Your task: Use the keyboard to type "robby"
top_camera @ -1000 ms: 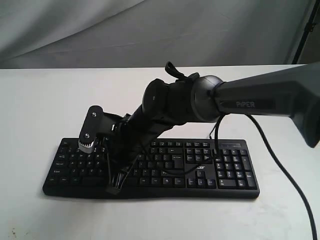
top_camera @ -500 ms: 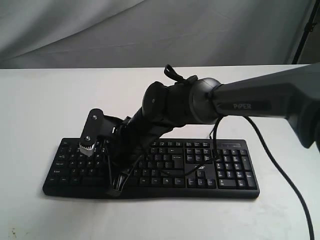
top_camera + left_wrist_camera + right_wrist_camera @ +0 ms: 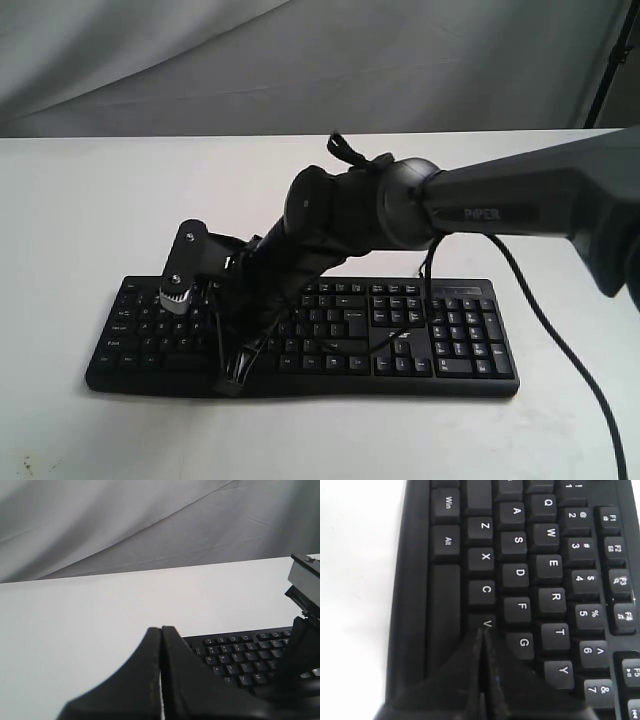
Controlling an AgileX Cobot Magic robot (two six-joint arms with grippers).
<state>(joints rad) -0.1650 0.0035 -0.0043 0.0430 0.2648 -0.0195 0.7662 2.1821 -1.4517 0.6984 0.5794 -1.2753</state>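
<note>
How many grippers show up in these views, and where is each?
2. The right gripper, shut, has its tip at the V key of the keyboard. The left gripper, also shut, appears only in the left wrist view, with the keyboard beyond its tip.

The right arm [image 3: 340, 220] slants low over the keyboard's [image 3: 400, 362] left and middle keys, blocking them. Its cable [image 3: 553, 335] trails past the uncovered number pad [image 3: 465, 335]. The desk [image 3: 90, 200] around lies open.
</note>
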